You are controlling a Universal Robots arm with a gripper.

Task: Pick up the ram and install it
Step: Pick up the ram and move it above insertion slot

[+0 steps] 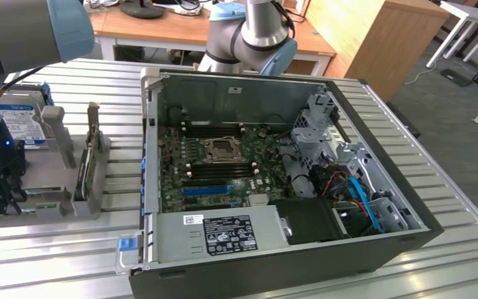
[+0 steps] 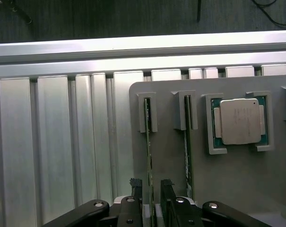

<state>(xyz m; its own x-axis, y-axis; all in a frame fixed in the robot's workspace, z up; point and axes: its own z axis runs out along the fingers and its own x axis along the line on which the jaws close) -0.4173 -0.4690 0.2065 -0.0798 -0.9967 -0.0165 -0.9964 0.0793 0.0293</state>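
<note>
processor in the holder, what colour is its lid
Silver lid on the processor, green board at its edges; best in the wrist view.

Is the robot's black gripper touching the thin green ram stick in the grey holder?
Apart. In the wrist view the open black gripper straddles the thin green ram stick, with a gap showing on each side.

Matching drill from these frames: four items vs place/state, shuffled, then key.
1. ram
2. processor
3. hard drive
4. PC case

A. lies flat in a fixture recess
B. side open, motherboard exposed
C. on edge, between the open fingers
D. blue-and-white label, exterior view's left

Pairs: 1-C, 2-A, 3-D, 4-B
</note>
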